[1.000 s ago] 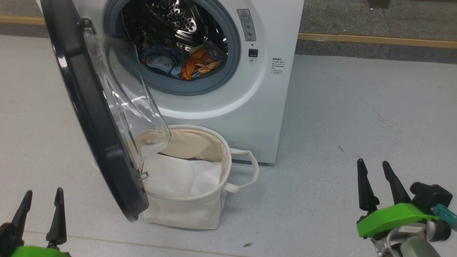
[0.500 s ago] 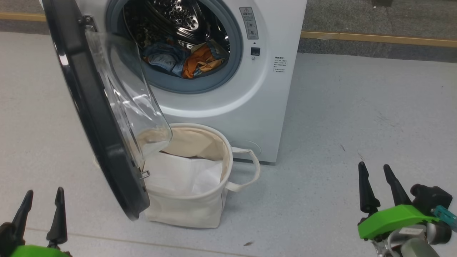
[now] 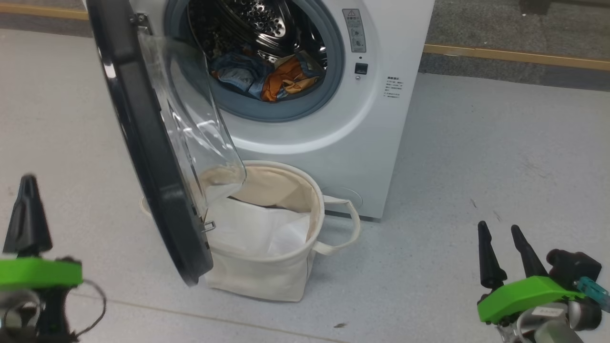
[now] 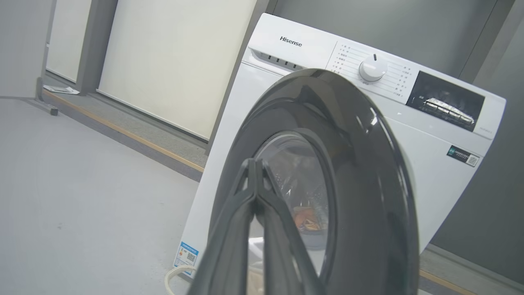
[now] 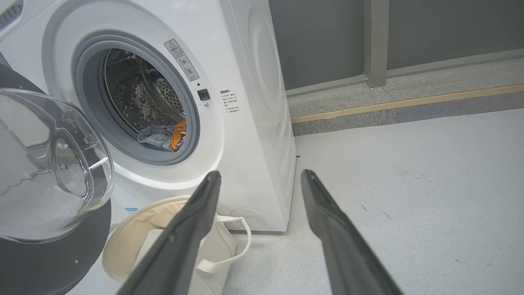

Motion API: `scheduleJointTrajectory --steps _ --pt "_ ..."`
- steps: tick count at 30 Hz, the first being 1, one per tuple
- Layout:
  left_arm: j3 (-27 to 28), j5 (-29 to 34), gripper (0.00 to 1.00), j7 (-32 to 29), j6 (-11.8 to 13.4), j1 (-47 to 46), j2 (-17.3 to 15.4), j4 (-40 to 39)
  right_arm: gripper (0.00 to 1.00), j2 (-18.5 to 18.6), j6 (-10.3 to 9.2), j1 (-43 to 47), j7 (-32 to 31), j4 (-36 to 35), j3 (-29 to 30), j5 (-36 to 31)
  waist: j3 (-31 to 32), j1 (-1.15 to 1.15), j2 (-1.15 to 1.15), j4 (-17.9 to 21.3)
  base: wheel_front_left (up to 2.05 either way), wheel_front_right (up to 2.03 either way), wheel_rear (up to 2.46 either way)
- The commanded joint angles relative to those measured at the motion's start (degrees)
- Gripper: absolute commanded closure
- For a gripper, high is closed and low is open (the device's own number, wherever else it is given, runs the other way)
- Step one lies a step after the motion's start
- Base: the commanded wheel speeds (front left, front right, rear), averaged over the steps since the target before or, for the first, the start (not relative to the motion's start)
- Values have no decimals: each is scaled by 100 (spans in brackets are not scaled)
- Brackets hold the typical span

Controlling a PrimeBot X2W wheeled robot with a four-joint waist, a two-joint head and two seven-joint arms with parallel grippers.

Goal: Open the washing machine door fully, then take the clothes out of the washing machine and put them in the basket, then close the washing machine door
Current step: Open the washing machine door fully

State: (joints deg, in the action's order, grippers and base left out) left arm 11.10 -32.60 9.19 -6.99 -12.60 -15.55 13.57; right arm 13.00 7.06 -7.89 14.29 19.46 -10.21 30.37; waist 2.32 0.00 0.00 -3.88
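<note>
The white washing machine [image 3: 362,124] stands at the top with its door [image 3: 143,143] swung partly out on the left hinge, the clear glass dome facing the drum. Blue and orange clothes [image 3: 267,76] lie in the steel drum. The cream basket [image 3: 267,281] sits on the floor below the opening, partly behind the door. My left gripper [image 3: 28,183] is at the lower left, shut and empty, outside the door's black rim [image 4: 368,184]. My right gripper [image 3: 498,231] hangs open at the lower right, well clear of the machine [image 5: 245,102], clothes [image 5: 163,137] and basket [image 5: 135,229].
A plain white folded sheet [image 3: 257,228] lies in the basket. Grey floor spreads to the left and right of the machine. A raised kerb with a wooden strip [image 3: 514,55] runs along the back.
The head camera has shifted, so the scene sits further right. My left gripper has risen and turned, and its two spread fingers have come together. The right gripper has hardly moved.
</note>
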Motion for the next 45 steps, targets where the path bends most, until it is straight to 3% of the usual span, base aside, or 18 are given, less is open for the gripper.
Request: scheduleJointTrajectory --steps 1,2,3,10,16,24,31,38,45 --pt "173 -239 100 -280 74 -424 1 -620 0 105 43 -122 71 -157 -73 9 -6 0 0 -43 0 0 0" --pt "38 -411 100 -637 158 -510 144 -1151 0 106 43 -119 71 -161 -66 9 -19 0 0 -77 0 0 0" --pt "38 -411 100 -637 158 -510 144 -1151 0 106 43 -119 71 -161 -66 9 -19 0 0 -77 0 0 0" --pt "-847 -365 100 -1856 733 -663 542 -3158 0 157 43 -135 71 -176 -68 -24 -119 0 0 -159 0 0 0" --pt "-1804 -127 100 -2795 1123 -471 799 -3522 0 170 43 -229 71 -230 -98 -62 -283 0 0 -146 0 0 0" --pt "-2352 287 100 -2201 1453 -379 1130 -2215 0 165 43 -322 71 -234 -153 -76 -375 0 0 -12 0 0 0" --pt "-2275 684 100 -1283 1898 -484 1194 -1112 0 173 43 -359 71 -251 -223 -78 -471 0 0 41 0 0 0" --pt "-2132 736 100 -874 2092 -592 1153 -596 0 139 43 -367 71 -308 -228 -93 -536 0 0 -216 0 0 0" --pt "-1980 726 100 -727 2114 -605 994 -427 0 104 43 -373 71 -414 -352 -112 -566 0 0 -690 0 0 0"
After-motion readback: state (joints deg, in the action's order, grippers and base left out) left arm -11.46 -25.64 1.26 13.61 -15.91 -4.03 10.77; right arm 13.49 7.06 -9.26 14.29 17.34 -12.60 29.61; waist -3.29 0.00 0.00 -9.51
